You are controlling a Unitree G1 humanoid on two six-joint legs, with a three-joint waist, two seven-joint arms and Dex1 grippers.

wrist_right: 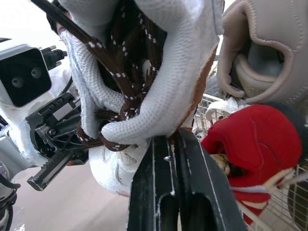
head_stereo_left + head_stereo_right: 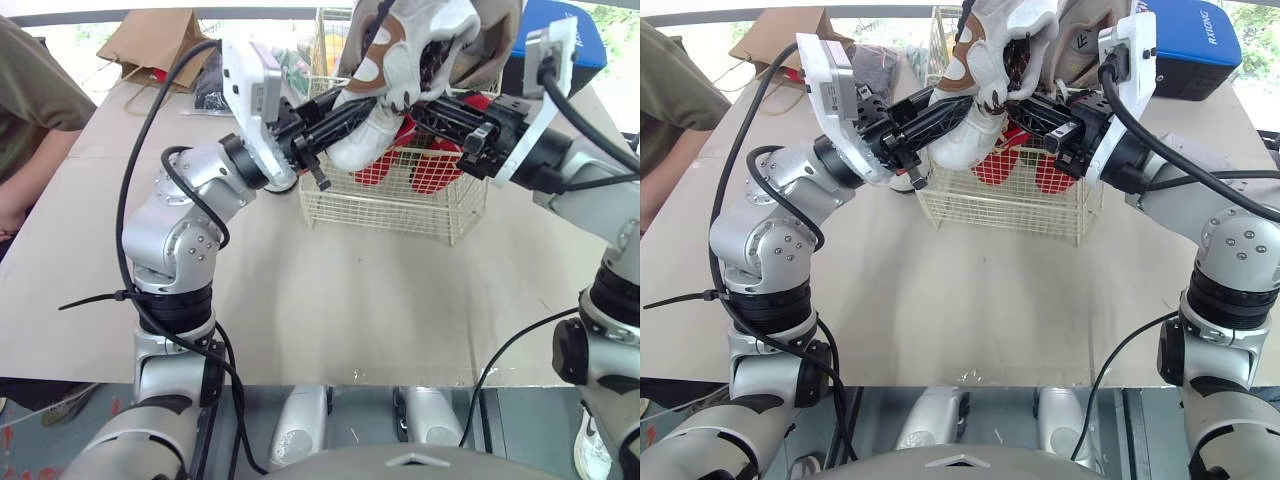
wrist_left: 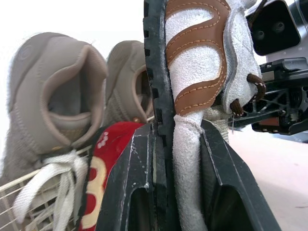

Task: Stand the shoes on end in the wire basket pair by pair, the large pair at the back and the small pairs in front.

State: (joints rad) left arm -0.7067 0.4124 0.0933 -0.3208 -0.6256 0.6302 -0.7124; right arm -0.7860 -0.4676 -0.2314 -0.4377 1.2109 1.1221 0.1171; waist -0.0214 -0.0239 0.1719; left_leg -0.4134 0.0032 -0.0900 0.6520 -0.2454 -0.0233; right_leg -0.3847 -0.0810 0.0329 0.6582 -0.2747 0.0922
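Holding the white shoe [image 2: 388, 75] in your left gripper, you have it raised over the near left corner of the wire basket [image 2: 400, 215], and its lower end hangs just at the rim. Your left gripper [image 3: 175, 127] has its fingers clamped across the shoe, one on the black sole and the other on the pale suede side with the brown stripes. Your right gripper [image 1: 168, 142] has its fingers pressed together, touching the shoe's white mesh edge just below the brown laces [image 1: 127, 82]. In the basket, the tan shoes [image 3: 62, 96] stand on end at the back, side by side, and the red shoes [image 2: 430, 170] sit in front of them. The basket rests on the table [image 2: 350, 310], with a person [image 2: 30, 110] seated at your left.
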